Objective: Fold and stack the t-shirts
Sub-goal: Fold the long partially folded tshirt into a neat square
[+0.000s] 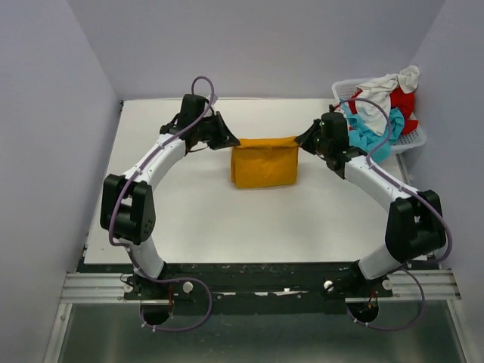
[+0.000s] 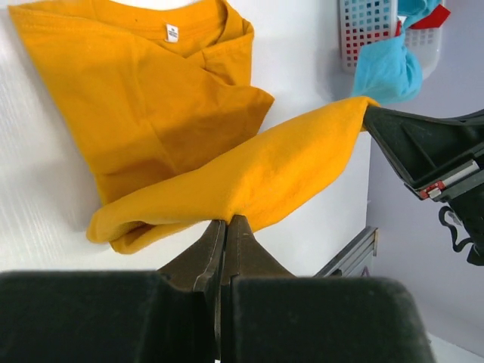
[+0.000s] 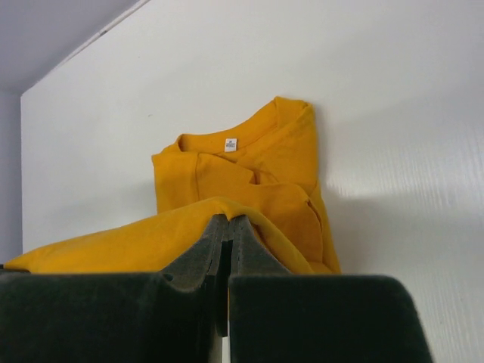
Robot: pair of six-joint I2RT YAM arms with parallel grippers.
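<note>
The mustard-orange t-shirt lies partly folded in the middle of the table, its near edge lifted and stretched between both grippers. My left gripper is shut on that edge's left corner; its jaws pinch the cloth in the left wrist view. My right gripper is shut on the right corner, seen in the right wrist view. The shirt's collar and white label face up on the table. Turquoise, red and white t-shirts are heaped in the basket.
A white plastic lattice basket stands at the table's far right corner against the wall. Grey walls close the table on the left, back and right. A metal rail runs along the near edge.
</note>
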